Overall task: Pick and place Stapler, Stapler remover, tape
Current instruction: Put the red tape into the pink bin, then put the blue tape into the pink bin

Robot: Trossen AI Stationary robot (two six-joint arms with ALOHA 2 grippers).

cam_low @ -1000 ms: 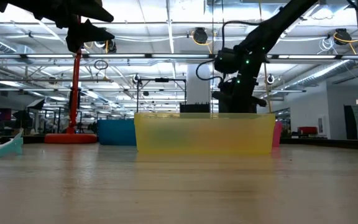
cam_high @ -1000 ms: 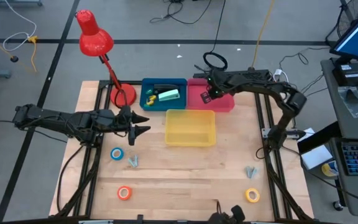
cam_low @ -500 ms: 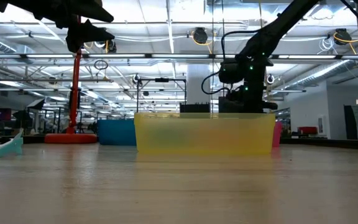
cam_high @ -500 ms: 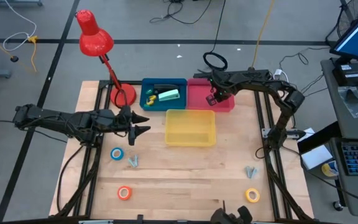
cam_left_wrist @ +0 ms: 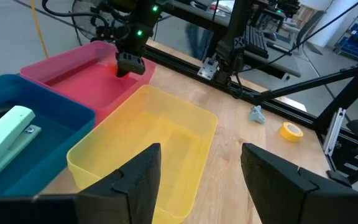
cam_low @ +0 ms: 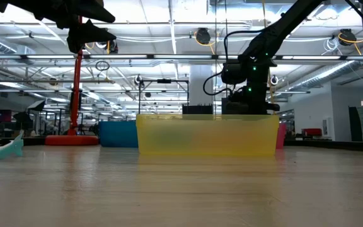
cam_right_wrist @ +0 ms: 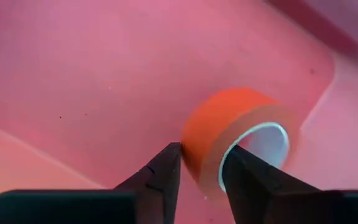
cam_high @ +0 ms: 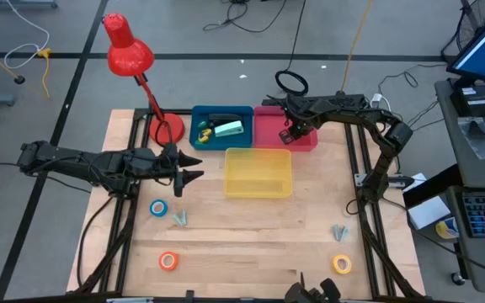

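My right gripper [cam_high: 290,135] reaches down into the pink bin [cam_high: 268,126] and is letting go of the red tape roll [cam_right_wrist: 229,134]. My left gripper [cam_high: 190,175] hovers open, high above the table, between the lamp base and the yellow bin [cam_high: 258,172]. The blue roll [cam_high: 157,208], orange roll [cam_high: 168,261] and yellow roll [cam_high: 342,263] lie flat on the table. One grey claw-shaped remover [cam_high: 181,219] lies beside the blue roll, another [cam_high: 338,231] near the yellow roll. The pale green stapler [cam_high: 230,129] lies in the blue bin [cam_high: 221,112]. My right gripper is loosening its fingers around the red roll's wall [cam_right_wrist: 207,155]. One finger [cam_right_wrist: 163,168] is on its outer side, the other [cam_right_wrist: 244,171] is at the pale centre hole. It comes from above, pointing down into the pink bin. The roll stands on edge; whether it touches the bin floor I cannot tell.
A red desk lamp [cam_high: 129,50] stands with its base [cam_high: 166,130] at the table's far left, next to the blue bin. A small yellow piece [cam_high: 205,133] lies beside the stapler. Bare wood lies between the bins and the near edge.
My right gripper has moved down into the pink bin and slightly toward the table's right, carrying the red roll, then has held still and begun to open. The left arm has kept still.
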